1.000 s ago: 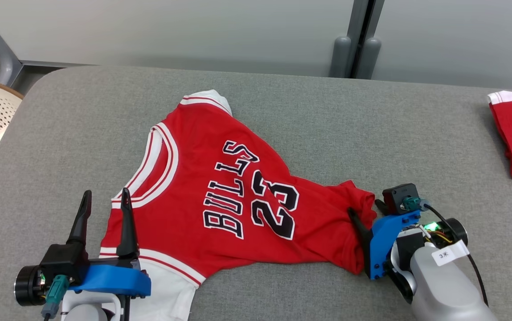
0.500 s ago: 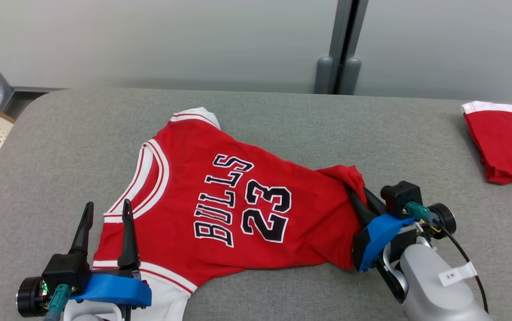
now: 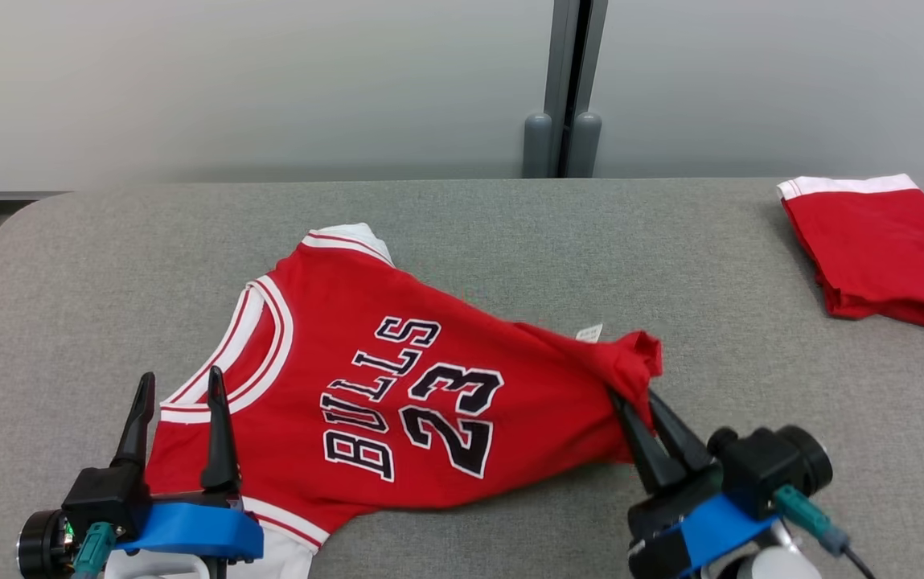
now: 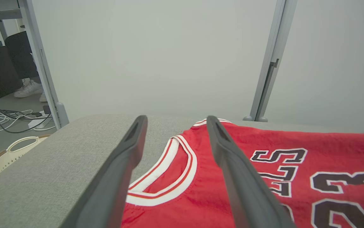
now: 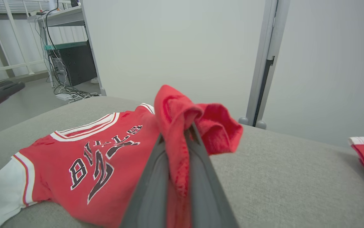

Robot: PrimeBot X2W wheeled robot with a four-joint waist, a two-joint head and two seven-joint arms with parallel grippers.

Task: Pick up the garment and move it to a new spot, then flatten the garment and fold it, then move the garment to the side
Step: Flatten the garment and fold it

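Early stage: right gripper (image 3: 632,398) pinches a corner of the jersey (image 3: 397,386), raised off the table (image 3: 510,233); rest lies mid-table. Left gripper (image 3: 180,376) spread, empty, table's front-left. Relocating, flattening, folding, side move all left.

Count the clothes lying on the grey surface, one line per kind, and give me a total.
jersey: 1
folded red garment: 1
Total: 2
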